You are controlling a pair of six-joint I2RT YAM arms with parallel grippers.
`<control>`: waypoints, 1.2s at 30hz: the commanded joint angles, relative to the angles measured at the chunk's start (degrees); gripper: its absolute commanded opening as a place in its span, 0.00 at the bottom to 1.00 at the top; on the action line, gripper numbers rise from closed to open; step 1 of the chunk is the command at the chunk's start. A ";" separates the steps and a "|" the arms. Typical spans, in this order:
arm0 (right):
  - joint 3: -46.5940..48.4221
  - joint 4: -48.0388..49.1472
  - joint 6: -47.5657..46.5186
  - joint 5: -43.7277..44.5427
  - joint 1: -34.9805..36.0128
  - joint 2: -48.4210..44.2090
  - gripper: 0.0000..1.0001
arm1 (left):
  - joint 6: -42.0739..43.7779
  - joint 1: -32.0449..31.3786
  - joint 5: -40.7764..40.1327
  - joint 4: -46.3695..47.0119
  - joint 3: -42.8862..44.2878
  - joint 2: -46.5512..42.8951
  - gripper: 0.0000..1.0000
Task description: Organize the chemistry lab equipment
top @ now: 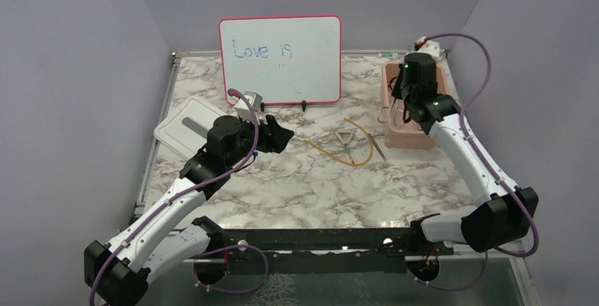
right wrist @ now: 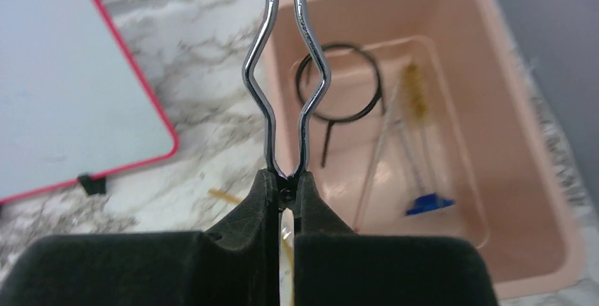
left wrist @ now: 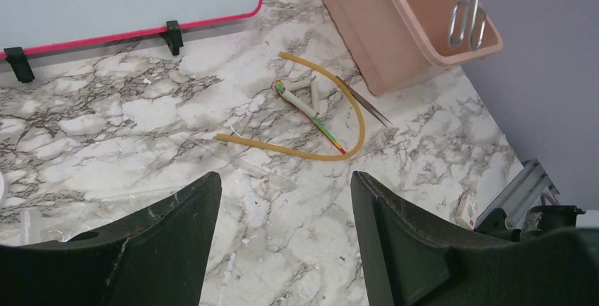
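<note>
My right gripper [right wrist: 286, 179] is shut on metal forceps [right wrist: 286, 73] and holds them above the left rim of a pink bin [right wrist: 508, 179]; the forceps also show in the left wrist view [left wrist: 470, 9]. In the bin lie a black wire ring with handle [right wrist: 339, 83], a bristle brush [right wrist: 415, 94] and a blue-tipped piece [right wrist: 427, 203]. On the marble table lie an amber rubber tube [left wrist: 311, 152], a striped stick [left wrist: 311, 112], small clear tubes [left wrist: 314, 94] and thin metal tweezers [left wrist: 364, 101]. My left gripper [left wrist: 286, 200] is open and empty, above the table short of the tube.
A red-framed whiteboard [top: 280, 59] stands at the back centre. A white rectangular lid [top: 185, 128] lies at the left, behind my left arm. The pink bin [top: 410, 108] stands at the right near the wall. A clear glass rod [left wrist: 247, 168] lies near my left fingertips.
</note>
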 commanded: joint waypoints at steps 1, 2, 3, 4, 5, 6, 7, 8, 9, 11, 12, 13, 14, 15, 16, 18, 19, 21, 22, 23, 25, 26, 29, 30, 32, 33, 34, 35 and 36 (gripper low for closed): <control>6.18 4.39 -10.96 -3.04 -7.34 -0.54 0.00 | 0.26 0.26 -0.44 0.72 0.19 -1.07 0.70; 6.76 4.75 -13.15 -3.76 -9.00 0.17 0.00 | 0.13 0.24 -0.30 0.79 0.13 -1.17 0.70; 7.18 5.11 -15.27 -4.25 -10.36 0.82 0.00 | 0.06 0.19 0.00 0.96 0.08 -1.28 0.70; 7.27 5.54 -17.09 -4.85 -11.84 1.33 0.00 | -0.03 0.25 0.28 1.18 0.01 -1.46 0.70; 7.28 5.91 -19.12 -6.94 -13.19 1.96 0.00 | -0.26 0.26 0.59 1.48 -0.14 -1.52 0.70; 7.21 6.15 -21.34 -8.59 -14.69 2.80 0.01 | -0.48 0.25 1.02 1.97 -0.30 -1.67 0.70; 6.89 6.79 -22.72 -9.50 -15.96 3.33 0.00 | -0.70 0.20 1.47 2.18 -0.36 -1.60 0.70; 6.60 7.49 -24.15 -10.57 -17.24 3.92 0.01 | -1.03 0.19 1.97 2.44 -0.42 -1.52 0.70; 6.40 7.93 -25.44 -12.43 -18.49 4.45 0.01 | -1.31 0.19 2.43 2.56 -0.48 -1.26 0.70; 6.32 7.98 -28.16 -16.13 -20.64 5.78 0.01 | -2.12 0.27 3.54 3.22 -0.52 -0.90 0.70; 6.32 7.90 -29.50 -17.50 -21.37 6.48 0.01 | -2.62 0.21 3.99 3.69 -0.59 -0.73 0.70; 6.39 7.53 -30.81 -18.19 -21.96 7.48 0.00 | -3.16 0.24 4.59 4.24 -0.59 -0.46 0.70; 6.70 6.82 -31.50 -18.07 -22.70 8.76 0.01 | -3.57 0.23 5.09 4.86 -0.52 -0.21 0.70; 7.69 5.45 -31.34 -18.64 -23.53 9.99 0.00 | -3.98 0.20 5.53 5.17 -0.41 0.01 0.70; 8.63 4.05 -30.98 -20.61 -24.64 11.21 0.01 | -4.29 0.25 6.24 5.21 -0.32 0.25 0.70; 8.83 3.50 -31.18 -24.20 -25.84 12.90 0.01 | -4.67 0.23 6.83 5.87 -0.32 0.43 0.71; 8.23 4.35 -31.40 -24.65 -26.02 13.38 0.01 | -4.92 0.20 7.08 6.77 -0.45 0.45 0.70; 6.85 5.07 -32.35 -26.32 -26.26 14.97 0.00 | -5.01 0.25 7.38 7.31 -0.70 0.45 0.70; 6.63 5.00 -32.74 -27.04 -26.24 16.03 0.01 | -5.07 0.19 7.48 7.32 -0.67 0.49 0.70; 6.40 5.09 -32.61 -26.80 -26.23 17.20 0.01 | -5.09 0.19 7.41 7.32 -0.71 0.45 0.70; 6.06 5.68 -32.54 -26.43 -26.28 19.24 0.00 | -5.08 0.18 7.38 7.56 -0.74 0.51 0.70; 5.70 6.39 -32.43 -26.53 -26.30 20.07 0.01 | -5.09 0.21 7.33 7.56 -0.85 0.57 0.70; 5.21 7.08 -32.49 -27.64 -26.33 22.16 0.01 | -5.09 0.19 7.29 7.74 -0.93 0.91 0.70; 4.84 7.35 -32.38 -27.44 -26.33 22.71 0.01 | -5.16 0.18 7.27 7.74 -0.94 1.00 0.70; 3.98 7.80 -32.53 -26.68 -26.32 23.55 0.01 | -5.10 0.20 7.08 7.76 -0.95 1.32 0.70; 3.26 7.96 -32.62 -26.20 -26.28 23.93 0.00 | -5.09 0.22 6.89 7.69 -0.95 1.43 0.70; 2.90 8.02 -32.70 -25.65 -26.28 24.16 0.01 | -5.09 0.21 6.83 7.73 -0.94 1.53 0.70; 2.55 7.89 -32.74 -25.57 -26.25 24.32 0.01 | -5.09 0.18 6.80 7.76 -0.95 1.65 0.70; 2.07 7.70 -32.61 -25.56 -26.35 24.23 0.01 | -5.01 0.26 6.81 7.69 -0.92 1.83 0.70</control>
